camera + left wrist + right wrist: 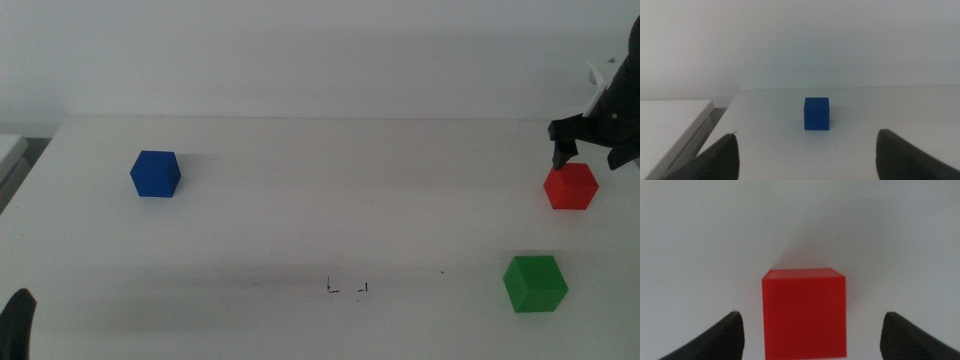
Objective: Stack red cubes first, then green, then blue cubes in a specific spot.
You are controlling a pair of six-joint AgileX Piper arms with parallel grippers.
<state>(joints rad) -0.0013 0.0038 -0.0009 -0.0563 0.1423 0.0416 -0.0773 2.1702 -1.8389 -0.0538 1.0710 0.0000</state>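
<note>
- The right claw (592,150) is hovering just over the red cube (571,186) at the tabletop's (330,200) right edge, its jaws spread wide to either side of the cube.
- It should be lowering squarely, keeping the cube centred, before closing.
- The left claw (805,155) is waiting at the near-left corner, wide open, facing the blue cube (155,173).
- The green cube (534,283) is sitting near the red one, closer to the camera.

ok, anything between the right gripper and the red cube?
Nothing visible. The right gripper hangs open just over the red cube, jaws spread wider than it in the right wrist view, bare table around. The green cube sits apart, nearer the camera.
</note>
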